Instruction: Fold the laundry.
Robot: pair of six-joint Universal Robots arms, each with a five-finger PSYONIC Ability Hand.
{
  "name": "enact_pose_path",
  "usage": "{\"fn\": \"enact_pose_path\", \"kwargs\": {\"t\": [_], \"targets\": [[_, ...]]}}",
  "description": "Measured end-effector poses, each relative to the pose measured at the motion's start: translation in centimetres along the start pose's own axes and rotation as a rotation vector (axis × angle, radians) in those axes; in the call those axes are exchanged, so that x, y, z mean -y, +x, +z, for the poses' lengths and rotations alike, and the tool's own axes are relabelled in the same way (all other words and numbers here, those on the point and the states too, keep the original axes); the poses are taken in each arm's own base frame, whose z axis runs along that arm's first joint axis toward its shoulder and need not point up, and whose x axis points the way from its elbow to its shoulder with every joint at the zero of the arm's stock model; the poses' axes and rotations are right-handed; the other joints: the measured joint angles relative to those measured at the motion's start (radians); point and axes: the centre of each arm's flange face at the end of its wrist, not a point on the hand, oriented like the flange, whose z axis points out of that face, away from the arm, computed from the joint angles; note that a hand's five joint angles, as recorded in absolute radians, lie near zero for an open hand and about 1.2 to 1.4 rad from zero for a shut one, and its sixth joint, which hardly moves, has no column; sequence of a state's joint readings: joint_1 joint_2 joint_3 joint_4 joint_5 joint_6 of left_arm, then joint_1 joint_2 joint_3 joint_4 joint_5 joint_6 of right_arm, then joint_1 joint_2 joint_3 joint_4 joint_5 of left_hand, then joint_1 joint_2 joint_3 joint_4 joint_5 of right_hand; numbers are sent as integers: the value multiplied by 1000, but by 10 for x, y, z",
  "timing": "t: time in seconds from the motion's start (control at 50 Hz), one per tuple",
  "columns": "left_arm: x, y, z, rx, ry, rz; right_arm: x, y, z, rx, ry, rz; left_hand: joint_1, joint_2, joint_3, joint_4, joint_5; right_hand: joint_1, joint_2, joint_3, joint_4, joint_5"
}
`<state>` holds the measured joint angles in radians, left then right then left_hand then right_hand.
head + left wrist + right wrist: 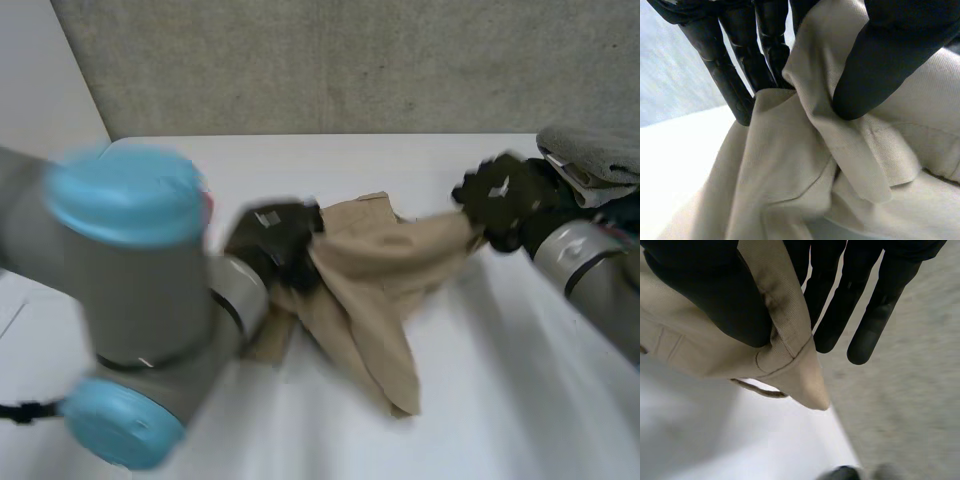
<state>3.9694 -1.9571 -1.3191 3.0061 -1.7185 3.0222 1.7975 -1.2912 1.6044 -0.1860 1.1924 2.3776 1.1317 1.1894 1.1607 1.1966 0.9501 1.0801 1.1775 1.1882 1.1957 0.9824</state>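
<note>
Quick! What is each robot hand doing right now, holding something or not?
Left hand: shut on the beige cloth, pinching a fold.
Right hand: shut on the same cloth, pinching its edge.

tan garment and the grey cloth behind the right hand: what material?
The tan garment looks like matte woven cotton twill: fine diagonal ribs and stitched seams show in the wrist views. The grey cloth seems thicker, soft, towel-like, but is too blurred to be sure.
</note>
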Motion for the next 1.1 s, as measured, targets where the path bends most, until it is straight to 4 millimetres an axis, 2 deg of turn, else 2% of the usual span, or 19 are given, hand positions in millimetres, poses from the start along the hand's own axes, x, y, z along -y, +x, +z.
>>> {"fn": "enact_pose_path", "kwargs": {"t": [0.02, 0.04, 0.12, 0.22, 0.3, 0.36, 0.48, 0.54, 0.58, 0.64, 0.68, 0.7, 0.72, 0.78, 0.82, 0.86, 0.94, 1.08, 1.1], "targets": [[19, -9, -5, 18, 35, 20, 14, 13, -4, -31, 12, -5, 0, 0, 0, 0, 0, 0, 0, 0, 1, 0], [24, -11, -6, 22, 43, 28, 17, 16, -5, -38, 15, -6, 0, 0, 0, 0, 0, 0, 0, 0, 1, 0], [66, -26, -22, 31, 100, 167, 56, 47, -20, -88, 27, 7, 0, 0, 0, 0, 31, 0, 0, 0, 1, 9], [86, -32, -32, 7, 98, 373, 86, 67, -38, -72, -16, 74, 0, 0, 0, 1, 32, 0, 0, 0, 2, 9], [83, -34, -28, -4, 60, 498, 94, 68, -45, -13, -80, 132, 0, 0, 0, 1, 33, 0, 0, 0, 2, 9], [66, -36, -13, -16, -5, 583, 90, 54, -38, 57, -126, 162, 0, 2, 7, 1, 39, 0, 0, 0, 2, 15], [29, -42, 36, -26, -80, 664, 65, 16, -3, 142, -192, 179, 2, 6, 22, 2, 42, 0, 0, 1, 2, 19], [30, -52, 70, 22, -3, 668, 53, 4, 23, 92, -180, 167, 2, 6, 26, 5, 42, 0, 0, 1, 2, 19], [41, -57, 86, 63, 84, 663, 54, 4, 36, 33, -141, 164, 2, 6, 26, 5, 42, 0, 0, 1, 2, 19], [80, -64, 107, 147, 334, 641, 74, 16, 60, -133, 35, 175, 2, 7, 26, 5, 42, 0, 0, 2, 2, 19], [108, -63, 112, 184, 499, 617, 92, 29, 67, -231, 165, 185, 2, 7, 26, 5, 42, 0, 0, 2, 2, 19], [118, -63, 112, 193, 556, 607, 97, 32, 68, -257, 202, 187, 2, 7, 26, 5, 42, 0, 0, 2, 2, 19], [132, -62, 110, 202, 641, 591, 112, 44, 68, -325, 302, 191, 2, 7, 26, 5, 42, 0, 0, 2, 2, 19], [172, -57, 96, 195, 852, 548, 140, 64, 60, -442, 487, 191, 4, 7, 26, 5, 42, 0, 0, 2, 2, 21], [189, -54, 85, 177, 934, 530, 149, 71, 55, -476, 545, 188, 5, 7, 26, 5, 42, 0, 0, 2, 2, 23], [195, -54, 78, 157, 962, 522, 151, 72, 50, -485, 568, 185, 5, 7, 26, 5, 45, 0, 0, 2, 2, 24], [183, -59, 77, 114, 893, 517, 136, 54, 45, -417, 497, 190, 5, 7, 26, 5, 48, 0, 0, 2, 2, 24], [109, -75, 96, 71, 605, 506, 84, 1, 41, -203, 236, 222, 5, 7, 26, 5, 48, 0, 0, 2, 2, 24], [82, -78, 101, 60, 517, 500, 67, -16, 41, -148, 167, 232, 5, 7, 26, 5, 48, 0, 0, 2, 2, 24]]}}
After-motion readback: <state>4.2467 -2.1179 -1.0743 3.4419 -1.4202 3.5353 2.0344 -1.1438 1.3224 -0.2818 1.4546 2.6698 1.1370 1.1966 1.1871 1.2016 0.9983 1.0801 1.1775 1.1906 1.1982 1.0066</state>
